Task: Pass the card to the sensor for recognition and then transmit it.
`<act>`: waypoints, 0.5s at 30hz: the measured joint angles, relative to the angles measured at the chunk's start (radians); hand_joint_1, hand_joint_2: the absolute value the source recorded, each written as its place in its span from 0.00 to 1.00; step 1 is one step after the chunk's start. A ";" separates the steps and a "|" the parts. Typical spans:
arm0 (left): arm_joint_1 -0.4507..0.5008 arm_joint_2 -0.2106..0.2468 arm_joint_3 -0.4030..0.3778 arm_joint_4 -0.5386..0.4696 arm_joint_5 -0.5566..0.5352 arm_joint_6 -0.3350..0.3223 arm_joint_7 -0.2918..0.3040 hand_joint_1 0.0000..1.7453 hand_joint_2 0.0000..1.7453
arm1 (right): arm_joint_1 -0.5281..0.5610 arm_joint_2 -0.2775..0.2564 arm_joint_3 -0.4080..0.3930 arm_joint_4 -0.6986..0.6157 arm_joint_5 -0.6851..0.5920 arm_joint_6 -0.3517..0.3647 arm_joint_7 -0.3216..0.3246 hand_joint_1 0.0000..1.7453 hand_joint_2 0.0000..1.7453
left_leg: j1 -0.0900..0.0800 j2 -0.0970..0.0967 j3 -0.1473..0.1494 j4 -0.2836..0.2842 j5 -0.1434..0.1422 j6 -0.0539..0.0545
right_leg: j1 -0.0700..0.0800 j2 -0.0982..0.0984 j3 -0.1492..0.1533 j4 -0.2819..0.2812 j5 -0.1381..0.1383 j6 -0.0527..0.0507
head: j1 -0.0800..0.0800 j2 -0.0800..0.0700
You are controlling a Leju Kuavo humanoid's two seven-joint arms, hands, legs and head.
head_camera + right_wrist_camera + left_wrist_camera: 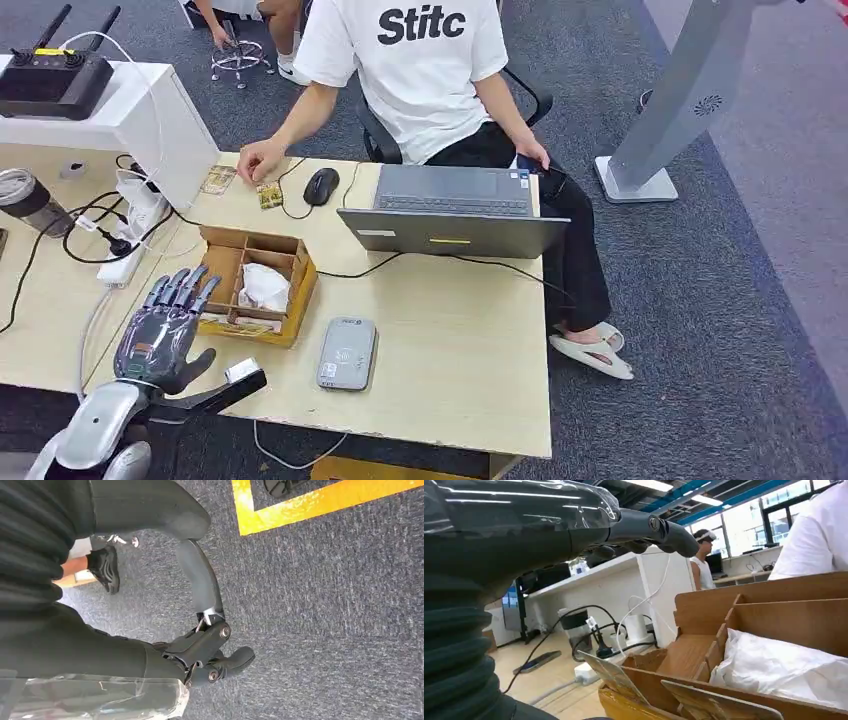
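My left hand [165, 325] hovers over the table's left part with fingers spread and straight, holding nothing, its fingertips just short of the wooden box [222, 268]. In the left wrist view my left hand [574, 527] is beside that box [704, 610], where cards [613, 674] stand in the front slot. The grey card sensor [347, 353] lies flat to the right of the box. My right hand [205, 650] hangs above the carpet with loosely bent fingers and nothing in it.
A person in a white shirt [415, 70] sits across the table, one hand [262, 160] resting by two loose cards [268, 195]. A laptop [450, 215], a mouse [320, 185], a power strip [128, 255] with cables and a white bag [265, 285] in the box are nearby.
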 joint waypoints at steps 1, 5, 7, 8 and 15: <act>-0.005 0.000 -0.001 0.004 -0.011 0.002 0.004 0.00 1.00 | 0.000 0.000 0.000 0.000 0.003 0.003 0.000 0.00 1.00 | 0.000 0.000 0.000 0.000 0.000 0.000 | 0.000 0.000 0.000 0.000 0.000 0.000 | 0.000 0.000; -0.030 -0.002 -0.005 0.032 -0.028 0.003 0.016 0.00 1.00 | -0.001 0.000 0.002 0.000 0.008 0.013 0.000 0.00 1.00 | 0.000 0.000 0.000 0.000 0.000 0.000 | 0.000 0.000 0.000 0.000 0.000 0.000 | 0.000 0.000; -0.041 -0.003 -0.007 0.046 -0.028 0.003 0.020 0.00 1.00 | -0.001 0.000 0.003 0.000 0.008 0.012 0.000 0.00 1.00 | 0.000 0.000 0.000 0.000 0.000 0.000 | 0.000 0.000 0.000 0.000 0.000 0.000 | 0.000 0.000; -0.045 -0.004 -0.008 0.052 -0.028 0.005 0.020 0.00 1.00 | -0.001 0.000 0.003 0.000 0.009 0.012 0.000 0.00 1.00 | 0.000 0.000 0.000 0.000 0.000 0.000 | 0.000 0.000 0.000 0.000 0.000 0.000 | 0.000 0.000; -0.063 -0.016 -0.011 0.095 -0.022 0.014 0.013 0.00 1.00 | -0.001 0.000 0.003 0.000 0.017 0.011 0.004 0.00 1.00 | 0.000 0.000 0.000 0.000 0.000 0.000 | 0.000 0.000 0.000 0.000 0.000 0.000 | 0.000 0.000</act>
